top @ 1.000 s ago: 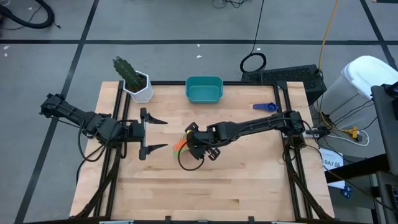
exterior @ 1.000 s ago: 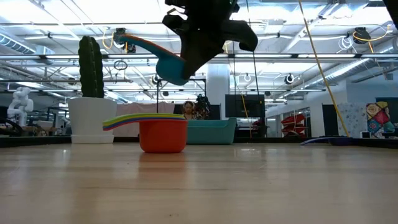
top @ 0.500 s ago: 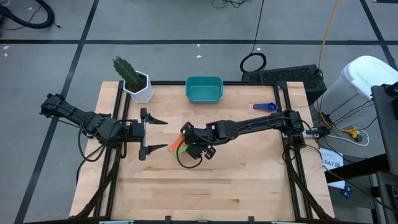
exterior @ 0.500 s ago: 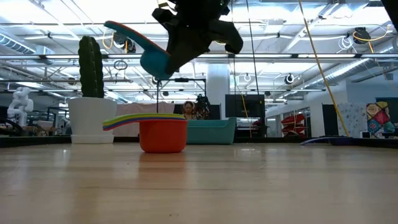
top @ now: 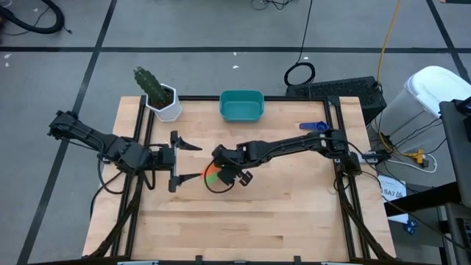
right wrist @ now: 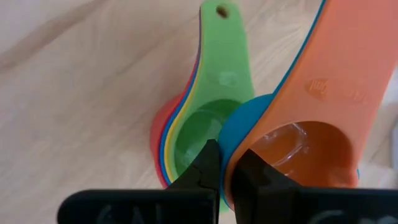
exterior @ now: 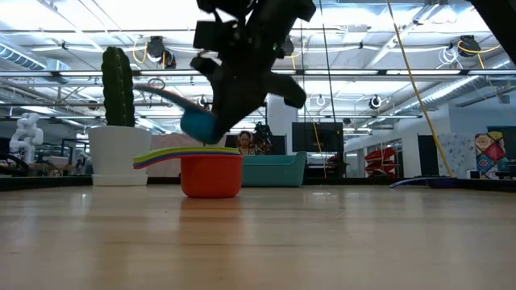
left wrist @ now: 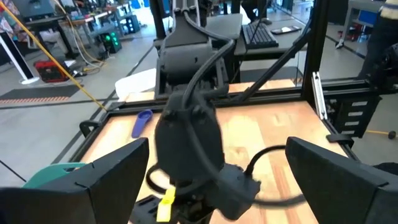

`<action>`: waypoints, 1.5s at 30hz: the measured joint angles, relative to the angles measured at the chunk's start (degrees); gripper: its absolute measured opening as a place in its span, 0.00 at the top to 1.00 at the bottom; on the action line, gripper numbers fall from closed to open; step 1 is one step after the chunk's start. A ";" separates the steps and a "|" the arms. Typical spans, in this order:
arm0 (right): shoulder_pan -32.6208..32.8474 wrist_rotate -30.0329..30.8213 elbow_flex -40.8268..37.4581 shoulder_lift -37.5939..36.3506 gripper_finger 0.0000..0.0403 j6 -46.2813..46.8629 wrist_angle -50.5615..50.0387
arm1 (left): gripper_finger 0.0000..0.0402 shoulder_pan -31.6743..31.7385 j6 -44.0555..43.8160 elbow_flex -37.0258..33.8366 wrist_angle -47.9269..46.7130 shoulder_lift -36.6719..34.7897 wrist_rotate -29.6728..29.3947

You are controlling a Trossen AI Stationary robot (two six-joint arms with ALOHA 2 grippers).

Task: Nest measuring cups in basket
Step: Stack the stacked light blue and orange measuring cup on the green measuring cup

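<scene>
A stack of nested measuring cups (exterior: 211, 173), red outermost and green (right wrist: 200, 140) innermost, stands on its base mid-table (top: 212, 175). My right gripper (top: 224, 169) is shut on an orange cup (right wrist: 317, 134) nested in a light blue one (exterior: 199, 124), just above the stack. My left gripper (top: 197, 160) hovers open, level, to the left of the stack, its fingers (left wrist: 112, 180) wide apart. The teal basket (top: 241, 105) sits at the far edge. A dark blue cup (top: 314, 126) lies at the far right. My right gripper pinches the wall of the orange and light blue pair at the rim (right wrist: 231, 163), opposite the handle, one finger inside the orange bowl and one outside. The fingers slant down from the table's right. The pair hangs clear above the stack, tilted, handle (exterior: 165, 95) pointing up and left.
A white pot with a cactus (top: 163, 101) stands at the far left corner. Black frame rails (top: 143, 147) run along the table's left and right sides. Bare wood lies toward the near edge.
My right gripper has gone down and toward the table's left edge with the orange and light blue pair, still shut. The pair has sunk from well above the stack to just over its green cup.
</scene>
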 joint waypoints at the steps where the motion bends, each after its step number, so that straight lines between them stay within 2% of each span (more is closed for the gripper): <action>1: -0.04 -0.01 -0.04 0.25 1.00 -0.08 -0.06 | 0.06 0.00 -0.13 0.00 0.02 0.39 0.00; 7: -0.11 -1.66 -0.03 0.81 1.00 0.57 -1.07 | 0.06 0.00 -0.25 0.00 -0.14 1.64 0.00; 23: -0.33 -1.49 -0.01 0.94 0.99 3.22 -6.94 | 0.06 0.00 -0.29 0.00 -0.24 1.61 0.00; 45: -0.33 -1.31 -0.01 1.06 0.72 3.47 -2.84 | 0.06 0.00 -1.80 0.00 -1.55 1.61 0.00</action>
